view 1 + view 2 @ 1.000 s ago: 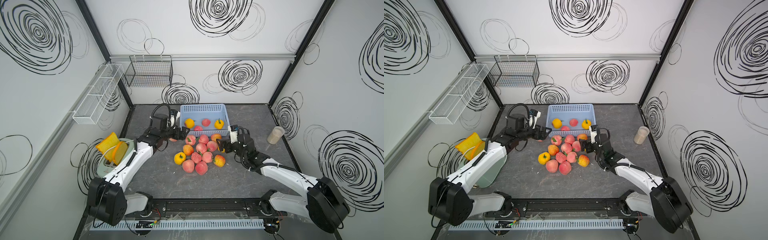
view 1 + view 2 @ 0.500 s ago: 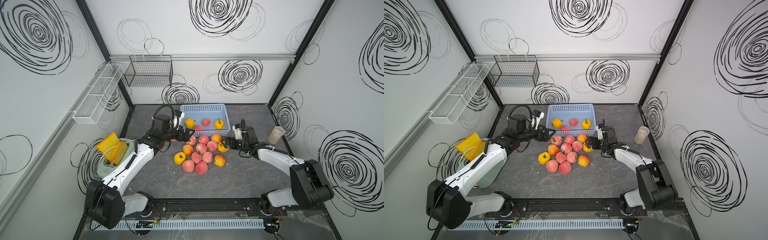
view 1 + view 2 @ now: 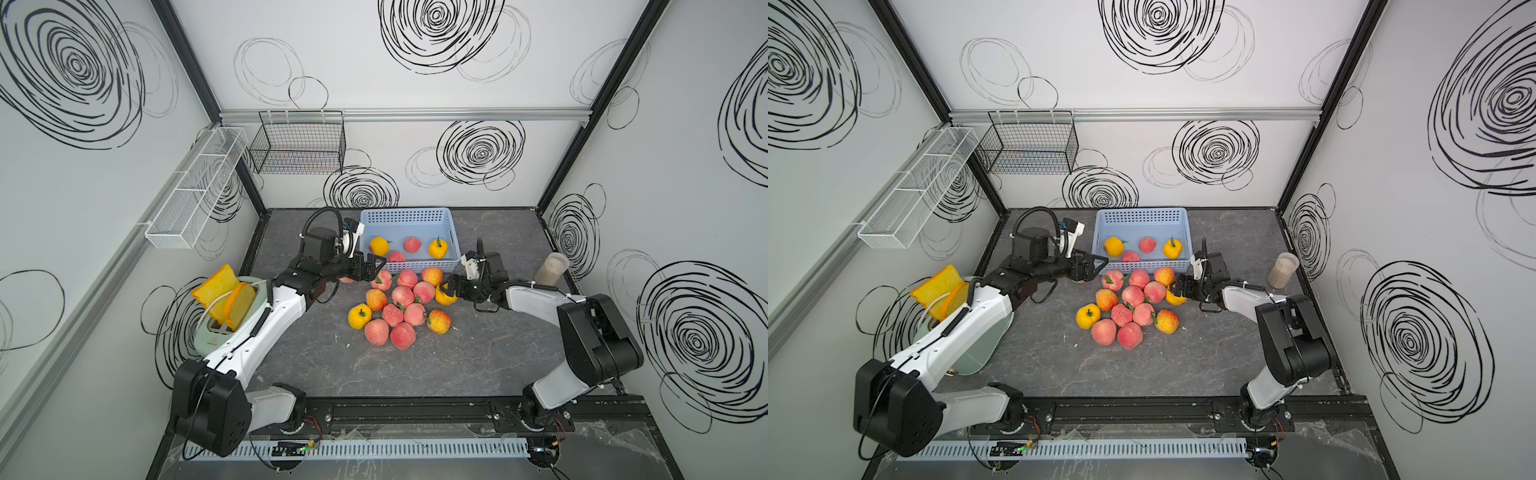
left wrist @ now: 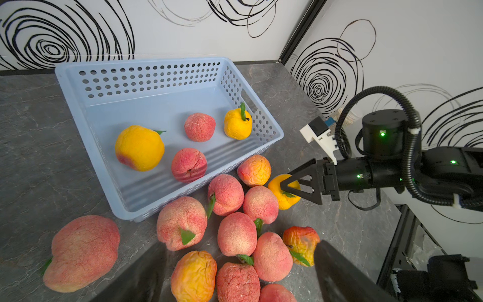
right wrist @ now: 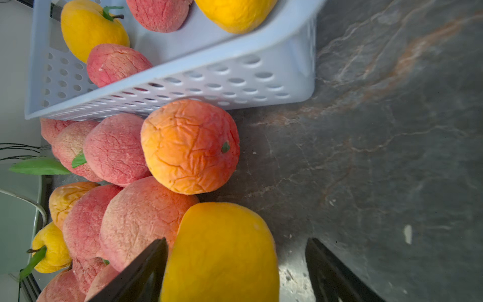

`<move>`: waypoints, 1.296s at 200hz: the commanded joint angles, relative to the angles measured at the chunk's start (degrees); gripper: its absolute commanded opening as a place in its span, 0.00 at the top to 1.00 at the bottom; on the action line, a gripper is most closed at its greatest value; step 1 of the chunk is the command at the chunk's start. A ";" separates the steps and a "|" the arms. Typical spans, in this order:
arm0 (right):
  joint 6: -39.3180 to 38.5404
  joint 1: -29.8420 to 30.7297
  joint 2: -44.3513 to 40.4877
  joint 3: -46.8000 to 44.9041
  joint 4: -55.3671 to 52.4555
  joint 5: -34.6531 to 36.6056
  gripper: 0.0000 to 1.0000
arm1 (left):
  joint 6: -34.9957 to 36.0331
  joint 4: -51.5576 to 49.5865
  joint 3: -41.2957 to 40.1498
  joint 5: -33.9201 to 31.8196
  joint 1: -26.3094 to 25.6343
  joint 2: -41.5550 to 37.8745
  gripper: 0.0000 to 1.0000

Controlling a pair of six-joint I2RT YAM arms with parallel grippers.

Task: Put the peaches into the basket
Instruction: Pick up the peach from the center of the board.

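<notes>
The light blue basket stands at the back of the table and holds several peaches. More peaches lie in a pile in front of it. My left gripper hovers open over the pile's left end, by the basket's front corner. A pink peach lies beside it. My right gripper straddles a yellow peach at the pile's right edge. One finger touches it and a gap shows at the other.
A pale green toaster with two bread slices stands at the left, under my left arm. A clear jar stands near the right wall. A black wire basket and a white mesh rack hang on the walls.
My right arm's elbow has swung inward while its jaws narrowed around the yellow peach. My left gripper has edged right toward the basket's front corner.
</notes>
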 commanded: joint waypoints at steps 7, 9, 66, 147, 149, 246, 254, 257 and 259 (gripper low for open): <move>0.99 -0.16 0.92 1.04 1.48 -0.41 0.23 | -0.28 2.41 0.72 0.46 0.62 -1.38 0.08; 0.99 -0.13 0.88 1.02 1.56 -0.41 0.24 | -0.25 2.43 0.72 0.40 0.64 -1.45 0.08; 0.03 -1.27 -3.97 2.54 -3.81 -0.38 0.39 | -0.21 2.40 0.69 -0.27 0.96 -1.75 0.08; -0.56 -3.06 -6.42 13.89 -6.78 0.83 0.41 | -0.73 2.52 0.60 -0.18 1.75 -2.00 0.08; -0.62 -3.11 -6.13 14.28 -6.68 0.91 0.41 | -0.73 2.59 0.60 -0.11 1.85 -1.98 0.08; -2.28 -0.28 11.86 29.09 -0.58 5.49 0.43 | -2.13 3.58 0.17 1.62 4.74 -1.64 0.09; -2.26 0.56 13.43 30.31 -0.56 5.88 0.43 | -2.14 3.58 0.25 1.83 5.16 -1.65 0.09; -2.37 0.89 14.02 30.85 -0.51 6.09 0.43 | -1.98 3.52 0.33 1.84 5.25 -1.65 0.09; -2.39 1.10 14.33 31.22 -0.49 6.20 0.43 | -1.97 3.54 0.33 1.84 5.40 -1.69 0.09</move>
